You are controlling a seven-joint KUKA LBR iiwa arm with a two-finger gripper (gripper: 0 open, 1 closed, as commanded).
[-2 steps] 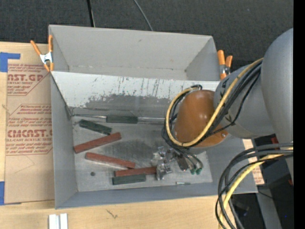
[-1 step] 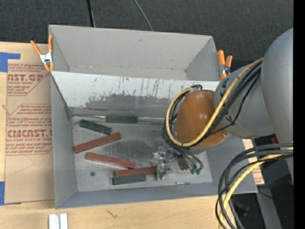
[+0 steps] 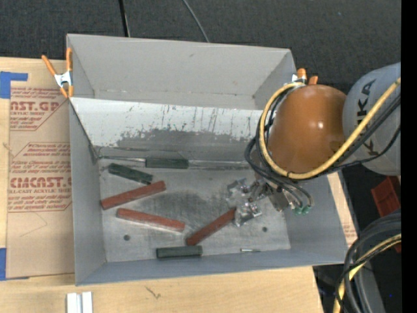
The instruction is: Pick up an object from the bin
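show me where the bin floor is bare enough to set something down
Barest is the middle of the bin floor, between the upper red-brown stick, the far dark green stick and the gripper. The front left corner beside the front green stick is also free. It is crowded around the gripper, by the slanted red-brown stick.

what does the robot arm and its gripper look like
A glossy orange rounded cover caps the wrist, with yellow and black cables looped around it. Behind it is a pale grey arm link marked KUKA in dark letters. The gripper is small and made of silvery metal.
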